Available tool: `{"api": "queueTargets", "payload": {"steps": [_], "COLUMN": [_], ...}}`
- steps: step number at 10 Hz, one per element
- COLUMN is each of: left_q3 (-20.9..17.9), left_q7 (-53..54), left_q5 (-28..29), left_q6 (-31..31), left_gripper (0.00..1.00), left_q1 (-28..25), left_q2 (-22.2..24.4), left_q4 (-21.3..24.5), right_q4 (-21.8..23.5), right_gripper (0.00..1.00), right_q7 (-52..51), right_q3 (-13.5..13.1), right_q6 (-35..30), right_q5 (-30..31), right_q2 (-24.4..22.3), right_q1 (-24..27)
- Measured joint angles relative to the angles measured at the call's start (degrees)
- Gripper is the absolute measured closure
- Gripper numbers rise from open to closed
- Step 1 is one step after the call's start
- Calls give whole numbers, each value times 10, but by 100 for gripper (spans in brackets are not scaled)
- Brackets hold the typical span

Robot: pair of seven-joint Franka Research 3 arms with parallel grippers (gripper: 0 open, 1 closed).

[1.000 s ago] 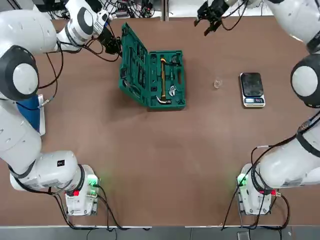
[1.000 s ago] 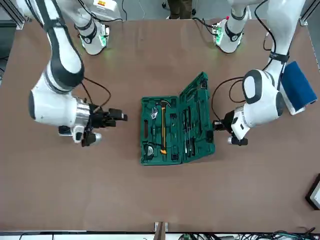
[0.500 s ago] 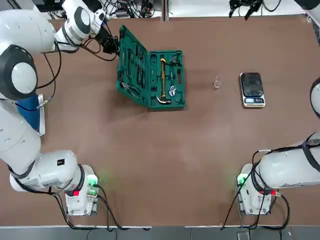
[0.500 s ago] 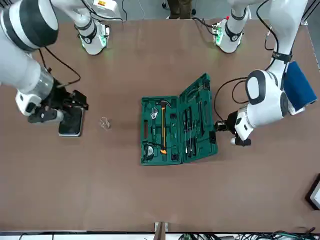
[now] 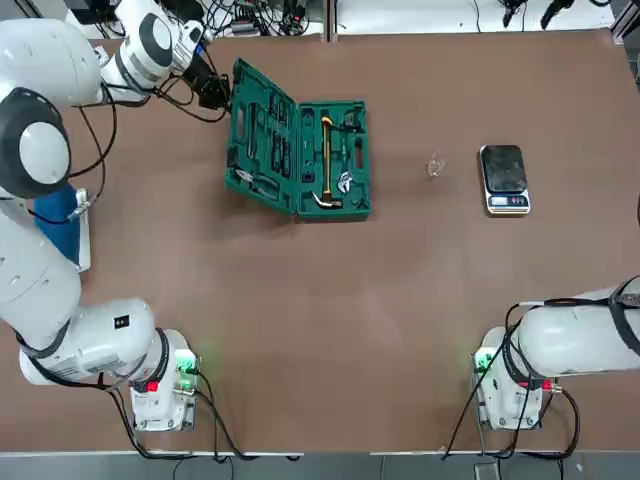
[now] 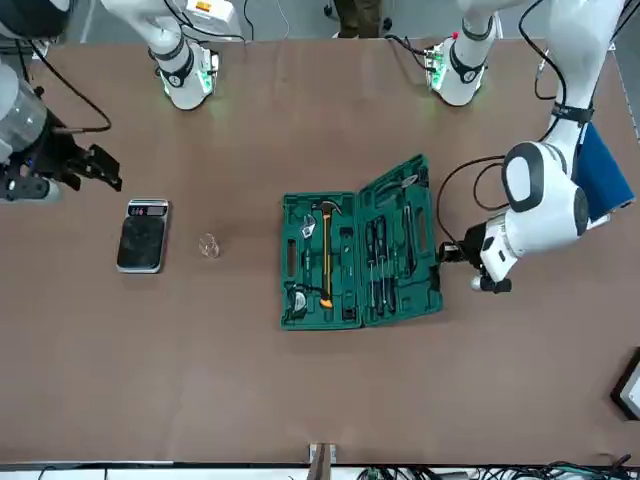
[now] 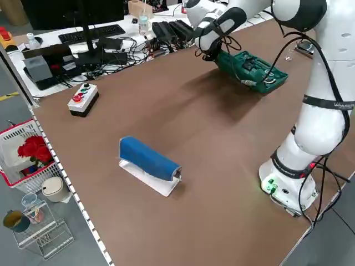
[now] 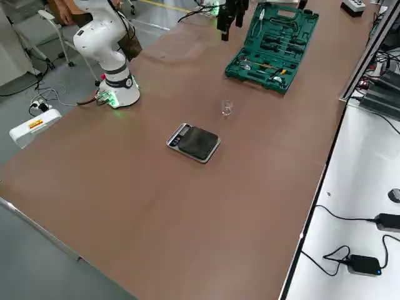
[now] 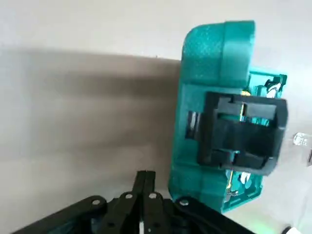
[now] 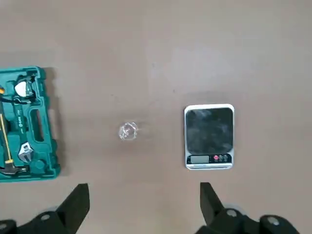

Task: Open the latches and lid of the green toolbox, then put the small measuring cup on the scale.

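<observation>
The green toolbox (image 5: 335,160) lies open near the table's middle, showing its yellow-handled hammer (image 5: 326,158). The lid (image 5: 257,135) leans back almost flat, tool slots up. My left gripper (image 5: 214,94) is shut just outside the lid's outer edge; in its wrist view the closed fingertips (image 9: 145,176) sit beside the lid rim, where a dark latch (image 9: 241,134) hangs loose. The small measuring cup (image 5: 435,165) stands upright between toolbox and scale (image 5: 504,178). My right gripper (image 6: 70,172) hovers open, high beyond the scale, holding nothing.
A blue block on a white base (image 7: 150,159) lies at the table's left edge. A grey button box (image 7: 83,98) sits near the far left corner. Cables and equipment line the far edge. Bare brown tabletop (image 5: 330,320) stretches between the arm bases.
The lid has swung further down toward the left, with my left gripper moving outward beside it. My right arm has swept right and away, uncovering the cup and scale.
</observation>
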State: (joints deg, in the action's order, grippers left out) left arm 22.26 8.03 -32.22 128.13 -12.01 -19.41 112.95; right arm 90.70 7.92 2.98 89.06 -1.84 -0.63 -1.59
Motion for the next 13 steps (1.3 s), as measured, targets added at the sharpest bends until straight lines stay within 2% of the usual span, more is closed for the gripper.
{"api": "queueTargets", "payload": {"steps": [3, 5, 8, 10, 13], "left_q3": [-1, 0, -1, -1, -3], "left_q7": [0, 1, 1, 1, 1], "left_q5": [0, 0, 13, 17, 18], "left_q6": [13, 13, 13, 13, 13], "left_gripper": [99, 99, 99, 99, 99], "left_q1": [-1, 0, 0, -1, -2], "left_q2": [-14, -19, -19, -19, -20], "left_q4": [1, 1, 4, 7, 13], "right_q4": [-28, -28, -9, 40, 146], "right_gripper": [0, 0, 0, 0, 0], "right_q7": [-1, -1, -1, 10, 78], "right_q3": [-5, -6, 1, 28, 96], "right_q6": [-27, -46, -34, 18, 120], "right_q5": [2, 2, 2, 2, 3], "right_q2": [0, 0, 3, 5, 5], "right_q1": [24, 36, 35, 33, 30]}}
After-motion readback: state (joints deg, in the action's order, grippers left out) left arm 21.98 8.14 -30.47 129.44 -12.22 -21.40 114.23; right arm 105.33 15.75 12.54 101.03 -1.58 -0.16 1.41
